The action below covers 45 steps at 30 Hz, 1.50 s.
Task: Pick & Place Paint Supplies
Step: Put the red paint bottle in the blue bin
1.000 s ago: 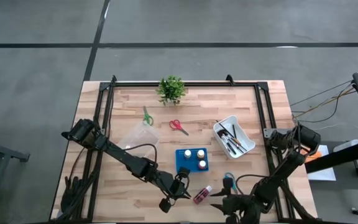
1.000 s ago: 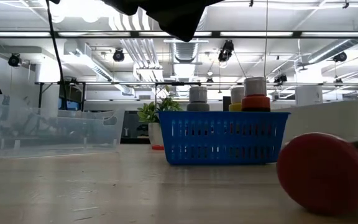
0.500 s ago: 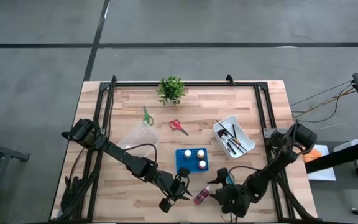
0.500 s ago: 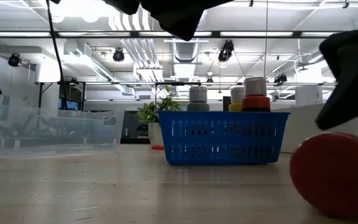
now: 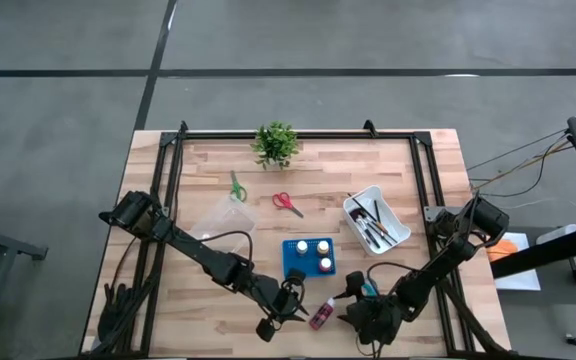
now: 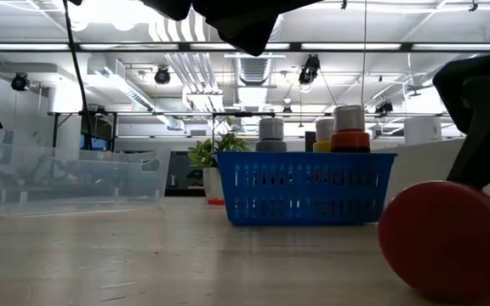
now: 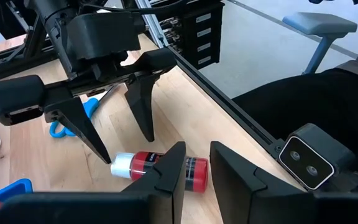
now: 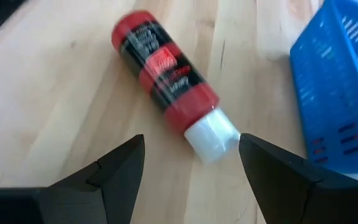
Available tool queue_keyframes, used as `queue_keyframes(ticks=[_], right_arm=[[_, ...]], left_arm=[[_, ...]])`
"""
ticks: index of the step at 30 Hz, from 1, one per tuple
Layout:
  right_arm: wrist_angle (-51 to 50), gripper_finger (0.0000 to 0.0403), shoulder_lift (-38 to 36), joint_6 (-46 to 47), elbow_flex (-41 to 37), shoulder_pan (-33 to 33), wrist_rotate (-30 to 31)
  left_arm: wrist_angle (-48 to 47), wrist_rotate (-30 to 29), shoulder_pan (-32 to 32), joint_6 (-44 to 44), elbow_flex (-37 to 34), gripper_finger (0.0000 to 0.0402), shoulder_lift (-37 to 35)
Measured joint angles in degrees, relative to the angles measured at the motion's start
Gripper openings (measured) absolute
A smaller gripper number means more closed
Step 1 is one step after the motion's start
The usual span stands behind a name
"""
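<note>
A red paint bottle (image 5: 323,314) with a white cap (image 8: 210,140) lies on its side near the table's front edge. My right gripper (image 8: 191,142) is open, low over the table, with one finger on each side of the cap end. My left gripper (image 7: 196,155) hangs above the bottle's base end (image 7: 194,173), open by a narrow gap with nothing in it. Behind the bottle, the blue basket (image 5: 309,257) holds several upright bottles. In the low view the bottle's round base (image 6: 441,238) fills the right foreground. My right gripper comes slanting down from the table's right side, and its fingers stand across the bottle at the cap. One fingertip (image 8: 247,146) is right beside the cap's edge (image 8: 235,138). I cannot tell whether it touches. The bottle lies flat on the table.
Blue-handled scissors (image 5: 368,290) lie just right of my right gripper. A white tray (image 5: 375,220) holds brushes. Red scissors (image 5: 288,203), green scissors (image 5: 236,187), a clear container (image 5: 223,215) and a potted plant (image 5: 276,143) lie farther back. A black frame rail (image 5: 438,200) borders the table.
My right gripper has swung from the near right corner toward the table's back and down, rolling a little as it went. It now straddles the red bottle's cap end. My left arm has kept still.
</note>
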Motion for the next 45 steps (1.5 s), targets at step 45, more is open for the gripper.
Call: queue_keyframes(ticks=[45], right_arm=[[4.2, 0.0110, -3.6, -5.2, 1.1, -3.8, -12.8]], left_arm=[[-0.4, 4.5, -0.7, 1.1, -0.3, 0.0084, 0.0]])
